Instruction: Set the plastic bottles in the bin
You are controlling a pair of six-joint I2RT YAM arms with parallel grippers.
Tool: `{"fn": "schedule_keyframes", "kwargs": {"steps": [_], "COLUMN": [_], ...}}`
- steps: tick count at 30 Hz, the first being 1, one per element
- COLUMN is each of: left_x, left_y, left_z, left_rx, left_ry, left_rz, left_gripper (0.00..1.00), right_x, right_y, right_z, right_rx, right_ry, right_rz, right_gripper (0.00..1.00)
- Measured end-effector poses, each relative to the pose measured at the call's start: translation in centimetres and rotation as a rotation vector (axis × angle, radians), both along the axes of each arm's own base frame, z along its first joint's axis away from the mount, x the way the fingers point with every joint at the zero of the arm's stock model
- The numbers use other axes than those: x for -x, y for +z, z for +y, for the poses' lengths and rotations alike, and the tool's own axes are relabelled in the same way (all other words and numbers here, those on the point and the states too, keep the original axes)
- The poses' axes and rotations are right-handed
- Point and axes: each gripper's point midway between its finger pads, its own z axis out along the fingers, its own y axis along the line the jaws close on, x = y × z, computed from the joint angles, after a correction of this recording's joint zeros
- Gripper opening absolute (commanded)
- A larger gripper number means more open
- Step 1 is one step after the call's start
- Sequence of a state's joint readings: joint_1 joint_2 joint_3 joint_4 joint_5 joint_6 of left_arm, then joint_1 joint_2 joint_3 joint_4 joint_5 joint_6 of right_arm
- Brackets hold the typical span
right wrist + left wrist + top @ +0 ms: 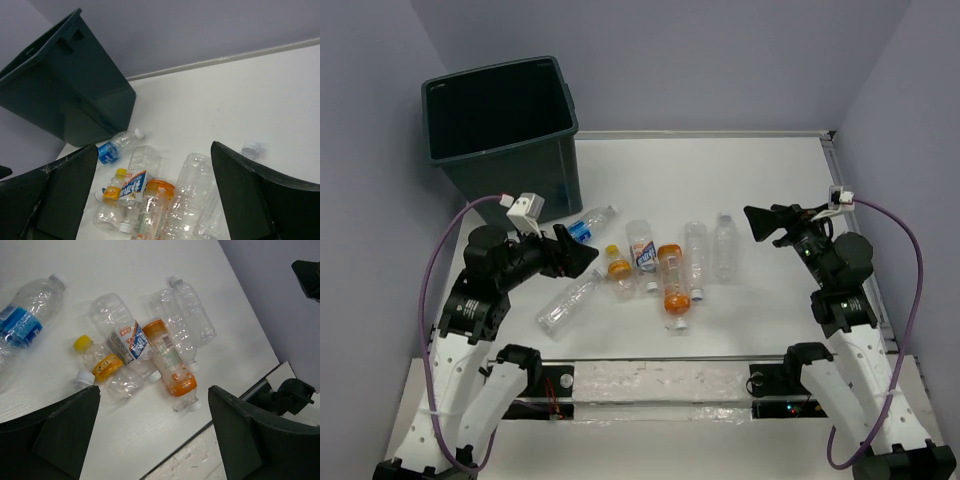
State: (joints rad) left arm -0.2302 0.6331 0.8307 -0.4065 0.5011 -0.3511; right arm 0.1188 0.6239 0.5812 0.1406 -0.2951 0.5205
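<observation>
Top external: you are seeing the left end effector [586, 262], jaws spread, nearest the small clear yellow-capped plastic bottle [619, 273] at its three o'clock, the bottle's axis running roughly twelve-to-six.

Top external looked down from high behind, whole table [760, 170] | left wrist close over the plastic bottles [170, 365] | right wrist faced the bin [65, 95], same bottles shared

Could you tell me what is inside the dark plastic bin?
Nothing shows inside the dark grey-green rectangular plastic bin; its interior looks dark and bare, though the near wall hides part of the floor.
</observation>
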Motion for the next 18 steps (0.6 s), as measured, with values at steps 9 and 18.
{"fn": "schedule_keyframes", "kwargs": {"steps": [9,18], "left_x": [1.9,4.2], "left_y": [-4.4,-10.5], "left_z": [-0.9,1.7], "left_rx": [-0.085,-0.370], "left_ry": [-0.049,0.044], "left_rz": [0.216,0.462], "left_gripper": [0.99,0.99], "right_x": [0.4,-1.2], "right_y": [1.0,-1.9], "right_z": [-0.7,-0.6], "right_rx": [0.000,0.024], "right_ry": [-0.039,-0.044], "right_rz": [-0.042,0.061], "right_gripper": [1.00,1.00]}}
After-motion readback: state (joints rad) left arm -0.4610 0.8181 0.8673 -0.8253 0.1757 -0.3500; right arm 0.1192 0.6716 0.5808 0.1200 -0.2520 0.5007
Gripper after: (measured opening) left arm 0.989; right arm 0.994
